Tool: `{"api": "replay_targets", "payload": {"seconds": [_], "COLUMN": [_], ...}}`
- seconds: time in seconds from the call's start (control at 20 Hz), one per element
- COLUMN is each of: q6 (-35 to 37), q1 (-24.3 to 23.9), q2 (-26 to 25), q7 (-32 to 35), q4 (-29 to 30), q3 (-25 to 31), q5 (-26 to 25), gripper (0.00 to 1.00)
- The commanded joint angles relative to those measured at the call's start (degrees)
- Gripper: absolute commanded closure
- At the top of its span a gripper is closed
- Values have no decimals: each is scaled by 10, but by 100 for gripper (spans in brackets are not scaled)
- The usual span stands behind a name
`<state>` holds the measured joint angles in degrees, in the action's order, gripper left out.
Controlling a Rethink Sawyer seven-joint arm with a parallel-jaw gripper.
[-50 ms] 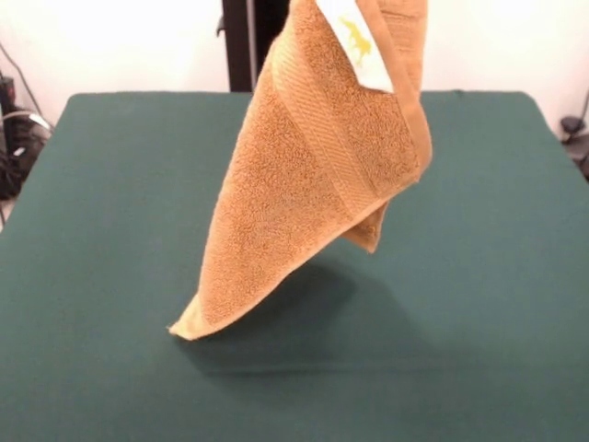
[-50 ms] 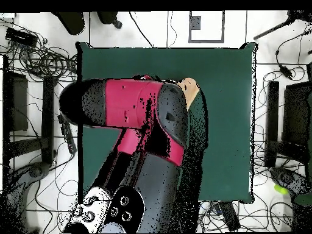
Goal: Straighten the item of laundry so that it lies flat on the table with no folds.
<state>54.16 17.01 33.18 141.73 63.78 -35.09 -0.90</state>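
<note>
One orange-tan terry hand towel (image 1: pixel 308 175), hanging in mid-air over the middle of the dark green felt-topped counter (image 1: pixel 101 276). Top of towel runs out of the front view, so the point it hangs from isn't shown. Lowest corner sits at front-left, at or just above the counter surface; contact can't be told. A 2nd, shorter corner dangles behind on the right, clear of the counter. Towel is folded over on itself, so two layers show along the right side. One flat woven band visible, running diagonally down the front face; hemmed edge on the right. One small white tag (image 1: pixel 354 41) near the top w/ a yellow mark on it, too small to read. Dark shadow on the counter under the towel.

Overhead view: only a small pale orange bit of towel (image 2: pixel 190 90) peeks out past the one red and black robot arm (image 2: pixel 137 109), which covers most of the counter's centre-left. Pincer is closed on the towel, holding it up.

Cables and dark equipment lie on the floor around the counter.
</note>
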Motion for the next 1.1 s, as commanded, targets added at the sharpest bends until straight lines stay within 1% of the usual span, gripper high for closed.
{"api": "replay_targets", "payload": {"seconds": [0.05,0.1,0.15,0.2,0.25,0.3,0.45,0.5,0.55,0.7,0.75,0.9,1.1], "q6": [77,83,98,121,133,127,109,91,76,62,75,99,146], "q1": [0,-18,-38,-58,-72,-87,-118,-130,-137,-142,-142,-140,-129], "q2": [-18,-2,12,19,22,22,1,-9,-15,-25,-34,-48,-78], "q7": [-10,-48,-101,-150,-183,-210,-253,-273,-271,-250,-242,-225,-206], "q4": [-33,-28,-27,-32,-37,-41,-61,-68,-71,-82,-104,-135,-196], "q3": [75,94,118,136,148,162,203,222,238,262,265,274,271], "q5": [7,14,17,15,11,4,-17,-26,-25,-33,-38,-49,-69], "gripper": [100,100,100,100,100,100,100,100,100,100,100,100,100]}}
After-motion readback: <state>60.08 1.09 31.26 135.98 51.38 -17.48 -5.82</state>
